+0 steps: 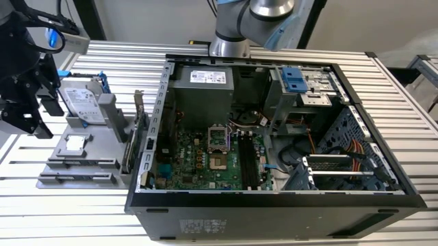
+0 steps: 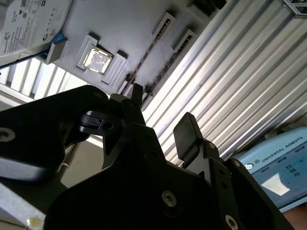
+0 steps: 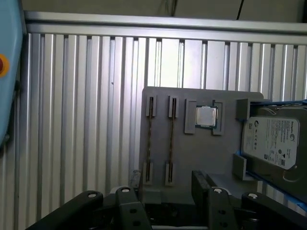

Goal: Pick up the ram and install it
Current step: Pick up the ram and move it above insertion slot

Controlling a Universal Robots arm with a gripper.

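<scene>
Table (image 1: pixel 403 97): a wide silver metal top made of long ribs, and everything sits on it.
Computer case (image 1: pixel 274 202): a big black metal box lying open, with a green board inside. The long black slots (image 1: pixel 246 164) on that board are narrow. I think a stick pushed in crooked could jam or bend.
Holder (image 3: pixel 201 153): a flat grey plastic tray, just beside the case on the exterior view's left. It has little walls and grooves that a finger could bump.
Hard drive (image 3: pixel 271 141): a silver boxy drive with blue side rails, leaning at one end of the holder, apart from the sticks.
Gripper (image 2: pixel 160 117): a black metal claw hanging over the near end of the holder. Its two fingers (image 2: pixel 187 134) stand apart with nothing between them.
Ram (image 3: pixel 149 139): a thin, long, dark stick standing on its edge in a groove of the holder, not yet picked up. A second stick (image 3: pixel 171 139) like it stands in the next groove. They are close, so the fingers might pinch both, or knock one over. A stick this thin could also slip or tip if it is grabbed off-centre.
Chip (image 3: pixel 206 116): a small shiny square in its own pocket, near the sticks but not touching them.
</scene>
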